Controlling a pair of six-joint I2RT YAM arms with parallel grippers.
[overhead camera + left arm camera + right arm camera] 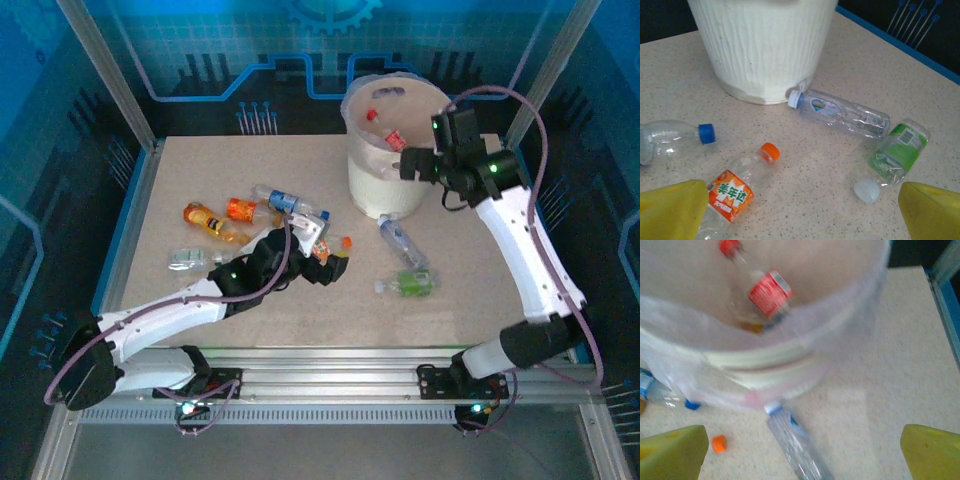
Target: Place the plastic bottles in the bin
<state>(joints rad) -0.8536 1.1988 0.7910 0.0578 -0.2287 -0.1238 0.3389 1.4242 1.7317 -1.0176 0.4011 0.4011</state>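
Under the spread left hand [802,212], the orange-capped bottle [731,194] looks light, thin-walled, slippery; its labelled middle would suit a pinch.

The speckled beige table [200,170] carries the white bin [385,195] toward its far right corner. A clear bottle [398,240] lies just beside the bin's base, with a green-labelled bottle [412,283] closer to the near edge. Left of centre lie an orange bottle [243,209], a second orange bottle [205,218], a blue-labelled bottle [280,199] and what looks like a crushed clear one [188,259].
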